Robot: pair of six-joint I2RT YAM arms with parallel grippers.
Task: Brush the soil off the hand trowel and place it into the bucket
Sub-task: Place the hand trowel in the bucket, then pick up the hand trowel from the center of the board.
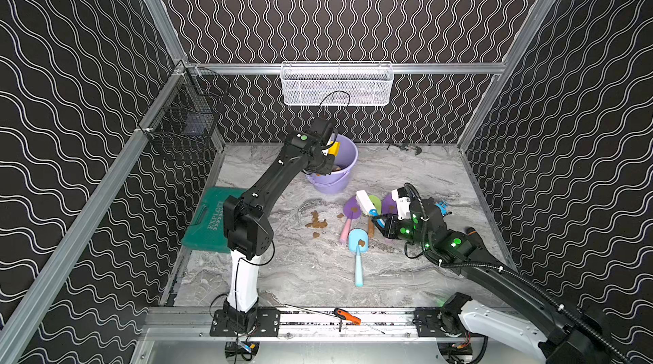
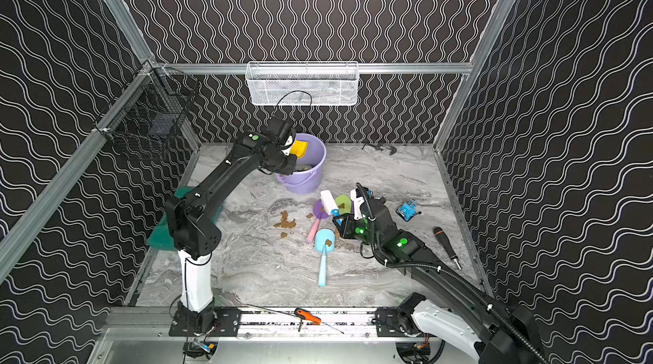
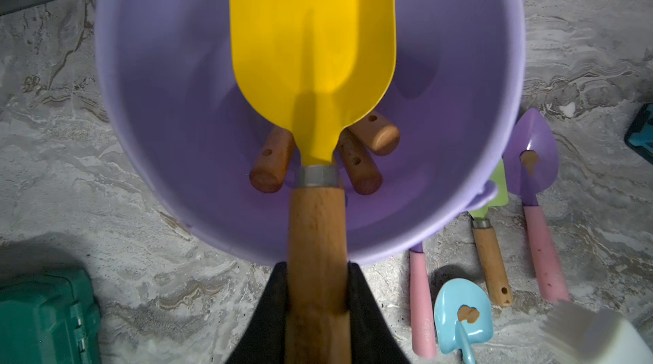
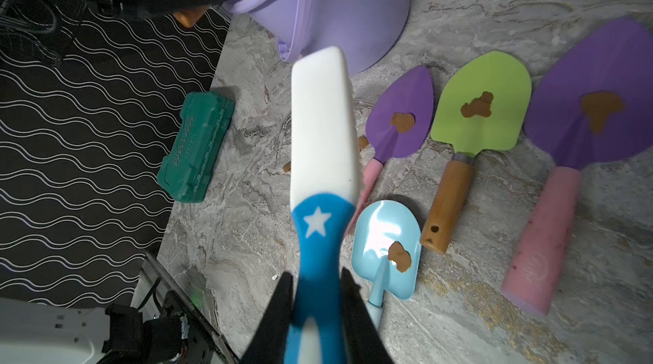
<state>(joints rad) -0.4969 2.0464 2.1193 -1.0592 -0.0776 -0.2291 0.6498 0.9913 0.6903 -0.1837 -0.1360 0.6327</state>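
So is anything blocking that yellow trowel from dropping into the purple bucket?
Nothing visible does. The yellow trowel hangs blade-first over the open mouth of the bucket, with the left gripper shut on its handle. Three wooden handles lie at the bottom.

Bucket [image 3: 148, 104]: lilac plastic, upright on the bench near the back wall. Three wooden handles [image 3: 272, 162] lie at its bottom.
Hand trowel [image 3: 311, 44]: yellow blade, wooden handle. The left claw [image 3: 317, 274] clamps the handle, and the blade is over the bucket's open mouth. The blade face in view is clean.
Soil [image 1: 315, 221]: brown clumps lie loose on the bench in front of the bucket. One clump sits on each blade of four other trowels [image 4: 494, 125] lying nearby.
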